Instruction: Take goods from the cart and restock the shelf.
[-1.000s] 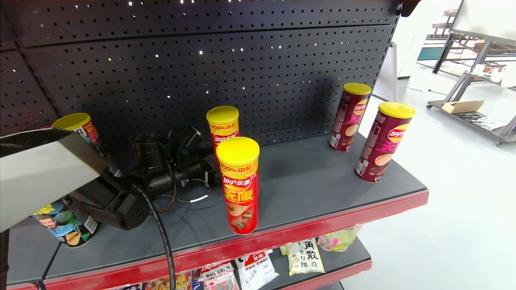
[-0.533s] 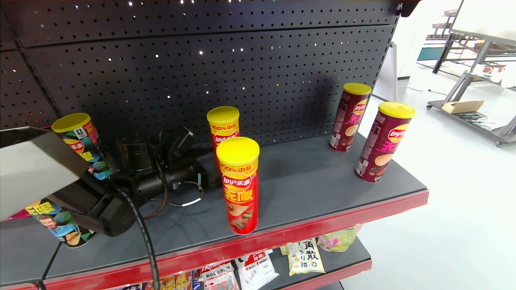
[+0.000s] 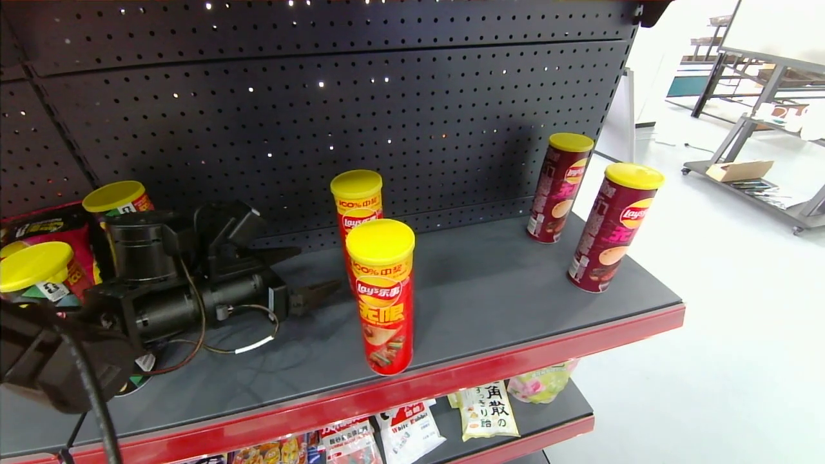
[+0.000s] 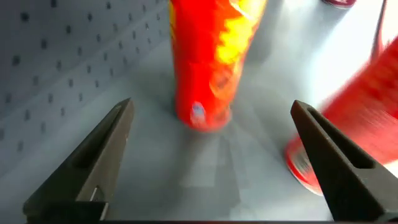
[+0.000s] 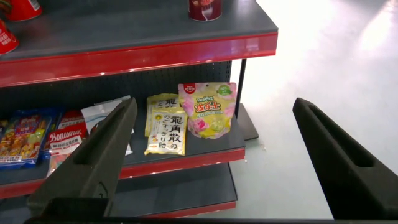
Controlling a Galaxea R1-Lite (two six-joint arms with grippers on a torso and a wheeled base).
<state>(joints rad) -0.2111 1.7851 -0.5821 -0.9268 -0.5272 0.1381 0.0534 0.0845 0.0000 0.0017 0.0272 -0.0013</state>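
Just to the robot's left of the front red can [image 3: 381,296], the left gripper [image 3: 319,267] hovers low over the shelf board [image 3: 503,303], its fingers spread wide and holding nothing. We see the rear red can [image 3: 356,200] upright directly behind the front red can, close to the pegboard [image 3: 322,96]. The left wrist view puts that rear can straight ahead between the spread fingers. Well to the right of the front red can stand a back dark red can [image 3: 559,187] and a front dark red can [image 3: 612,225], both upright. Lower than the front red can, facing the snack bags [image 5: 166,124] on the shelf beneath, the right gripper [image 5: 214,102] is also spread wide and empty.

We judge the main danger to be a tip-over. These cans are tall and narrow, and the front red can stands near the red shelf lip [image 3: 515,361]. A sideways sweep of a finger, or a snag of the loose cable [image 3: 254,348], could send it over. Farther left of the front red can, the arm crowds 2 more cans, a near yellow-lidded can [image 3: 35,267] and a far yellow-lidded can [image 3: 116,196], which a careless elbow could shove.
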